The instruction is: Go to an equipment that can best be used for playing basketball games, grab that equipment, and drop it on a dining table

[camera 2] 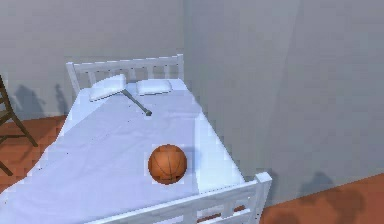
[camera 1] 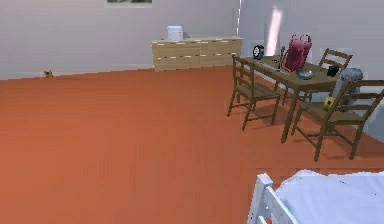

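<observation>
In the forward view, you have an orange-brown floor running back to a grey wall. Against that wall stands a light wooden dresser, with a white box on its top near the left end.

Right of it you see the dining table with wooden chairs around it: one chair at its left side and another at its near end. On the tabletop, from left to right, there is a small round dark thing at the far corner, a red bag-like thing standing behind the middle, a dark cup, and a grey rounded thing toward the right edge. A small yellow thing sits by the table's near edge.

In the arm side view, you look onto a white bed set against the wall. Two pillows lie along the head edge under the slatted headboard, and a thin grey stick lies just below them. The basketball rests on the mattress close to the foot edge, toward the bed's right edge in this view, just above the white footboard.

You cannot tell the state of the gripper here.
</observation>
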Controlling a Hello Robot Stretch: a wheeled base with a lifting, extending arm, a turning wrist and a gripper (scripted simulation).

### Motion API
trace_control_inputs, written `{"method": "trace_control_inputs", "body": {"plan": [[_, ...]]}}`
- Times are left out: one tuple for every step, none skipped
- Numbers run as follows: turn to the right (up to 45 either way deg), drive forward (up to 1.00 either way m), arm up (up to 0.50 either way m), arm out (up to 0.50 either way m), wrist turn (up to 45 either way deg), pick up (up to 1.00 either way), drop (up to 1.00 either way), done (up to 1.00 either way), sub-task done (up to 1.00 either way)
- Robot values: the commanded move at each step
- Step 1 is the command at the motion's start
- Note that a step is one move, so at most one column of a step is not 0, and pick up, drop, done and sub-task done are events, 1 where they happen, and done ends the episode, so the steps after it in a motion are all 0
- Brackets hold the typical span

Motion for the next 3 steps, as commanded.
{"method": "trace_control_inputs", "body": {"plan": [[0.0, 0.00, 0.12, 0.00, 0.0, 0.00, 0.00, 0.00, 0.00], [0.0, 0.00, 0.00, 0.50, 0.0, 0.00, 0.00, 0.00, 0.00], [0.0, 0.00, 0.00, 0.00, 45.0, 0.00, 0.00, 0.00, 0.00]]}}
